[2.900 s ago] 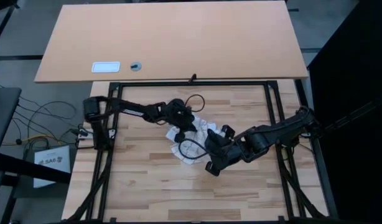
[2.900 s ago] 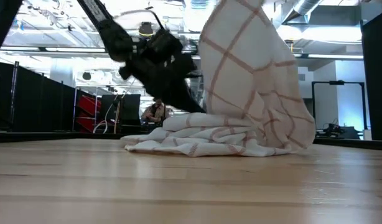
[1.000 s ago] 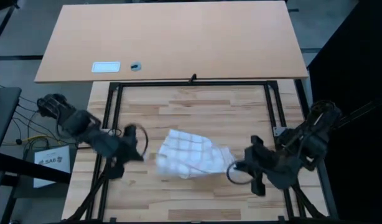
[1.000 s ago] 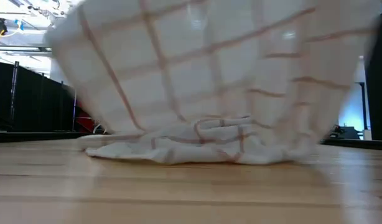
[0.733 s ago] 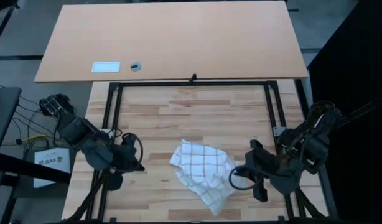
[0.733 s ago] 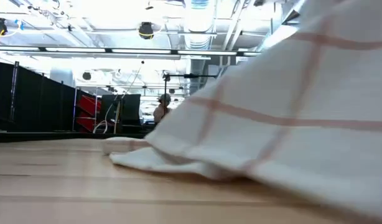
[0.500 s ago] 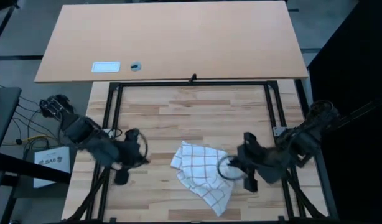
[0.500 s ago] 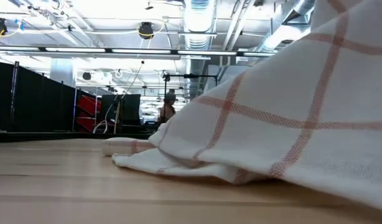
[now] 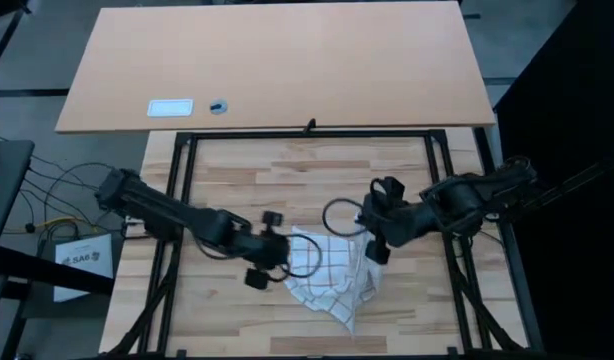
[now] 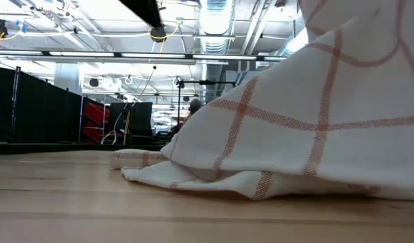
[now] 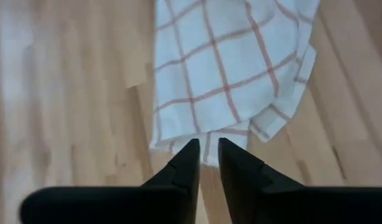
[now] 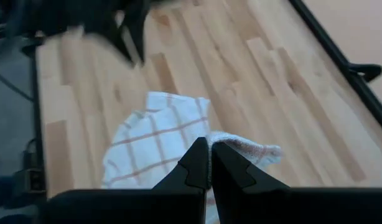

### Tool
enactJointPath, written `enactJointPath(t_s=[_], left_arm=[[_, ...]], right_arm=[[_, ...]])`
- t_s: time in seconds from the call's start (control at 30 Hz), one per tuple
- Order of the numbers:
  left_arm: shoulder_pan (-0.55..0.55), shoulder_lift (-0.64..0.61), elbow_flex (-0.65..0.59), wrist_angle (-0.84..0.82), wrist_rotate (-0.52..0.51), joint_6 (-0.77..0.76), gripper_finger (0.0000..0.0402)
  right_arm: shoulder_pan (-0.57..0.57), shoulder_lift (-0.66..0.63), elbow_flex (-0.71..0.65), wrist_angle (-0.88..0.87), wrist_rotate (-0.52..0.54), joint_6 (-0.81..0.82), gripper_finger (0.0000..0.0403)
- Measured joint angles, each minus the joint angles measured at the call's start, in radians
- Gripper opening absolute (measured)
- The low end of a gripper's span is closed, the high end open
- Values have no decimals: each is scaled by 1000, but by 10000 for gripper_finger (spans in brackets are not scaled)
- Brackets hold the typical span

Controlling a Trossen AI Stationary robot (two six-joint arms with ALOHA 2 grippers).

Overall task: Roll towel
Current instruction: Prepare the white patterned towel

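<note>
The towel [image 9: 322, 282], white with thin brown-orange check lines, lies crumpled on the wooden table, a little right of its middle. In the low view the towel [image 10: 294, 135] rises toward the upper right. My right gripper [image 9: 372, 250] is shut on its right part. My left gripper [image 9: 283, 263] stands at the towel's left edge. In the left wrist view my left gripper [image 11: 204, 149] shows a narrow gap between its fingertips, right over the towel's hem [image 11: 206, 137]. My right gripper pinches a bunched edge of the towel [image 12: 239, 145] between its two shut fingers, slanting down from the table's far right. That part is lifted, and the rest drapes down from it, with the lower end [image 9: 339, 308] lying on the table. My left gripper: I cannot tell whether its fingertips touch the towel's hem.
A black frame [image 9: 307, 133] runs around the work area. Beyond it lies a tan board [image 9: 287, 60] with a small white card [image 9: 170, 107] and a small round thing [image 9: 218, 105]. Bare wood lies on the table's near side and to the left of the towel.
The towel, spread in the air a second ago, has dropped into a heap on the table, its right part held up by my right gripper. My right gripper has gone toward the table's far edge and inward, drawing the held part along. My left gripper has swept right and down to the towel's left edge.
</note>
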Motion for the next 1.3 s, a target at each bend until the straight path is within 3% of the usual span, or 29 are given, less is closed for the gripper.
enactJointPath(t_s=[0.3, 0.93, 1.03, 1.17, 1.3], left_arm=[[39, 210, 1, 372, 199, -2, 128], [1, 387, 2, 526, 275, -163, 138], [-2, 392, 3, 526, 265, -157, 113], [4, 400, 1, 500, 257, -136, 19], [-2, 303, 24, 449, 231, -141, 2]], right_arm=[[-87, 0, -107, -19, -29, -34, 0], [-157, -2, -155, -26, -30, -87, 0], [-156, -2, -155, -29, -30, -87, 0], [-154, -2, -155, -33, -30, -87, 0], [-127, -14, -155, -56, -21, -73, 0]])
